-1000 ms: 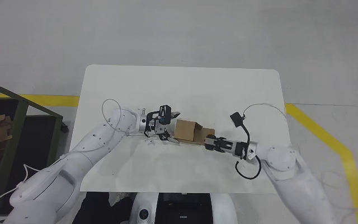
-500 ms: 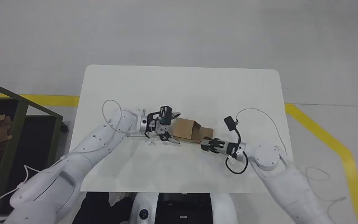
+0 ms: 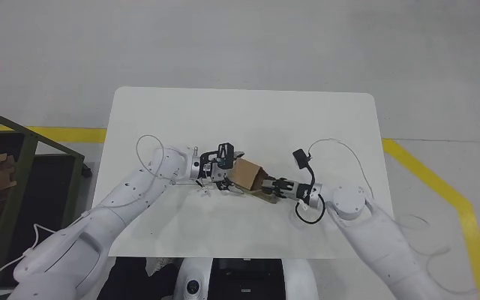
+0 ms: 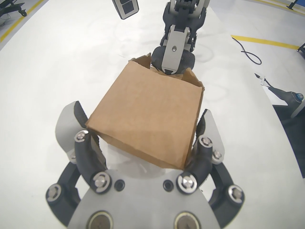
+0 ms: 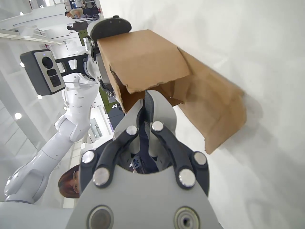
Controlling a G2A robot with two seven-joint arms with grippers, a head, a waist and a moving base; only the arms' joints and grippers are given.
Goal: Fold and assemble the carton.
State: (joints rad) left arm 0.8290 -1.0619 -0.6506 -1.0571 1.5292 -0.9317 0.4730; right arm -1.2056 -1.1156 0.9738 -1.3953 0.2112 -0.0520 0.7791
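Sliding left, my right gripper [image 5: 146, 97], pinched shut and empty, now reaches into the box [image 4: 147, 110] between my left gripper's open fingers, ready to start folding.

A brown carton [image 3: 244, 175] apparently rests on the white table [image 3: 300, 120].

The left arm entered from 7 o'clock in the top view, its forearm running toward the centre. The left tool [image 3: 225, 173] pointed toward 3 o'clock, with its fingers [image 4: 71, 125] spread wide around the carton [image 4: 147, 110]. The right arm entered from 5 o'clock, bent at the elbow. The right tool [image 3: 265, 187] pointed toward 9 o'clock, fingers [image 5: 155, 106] pressed together, tips at the carton's open end.
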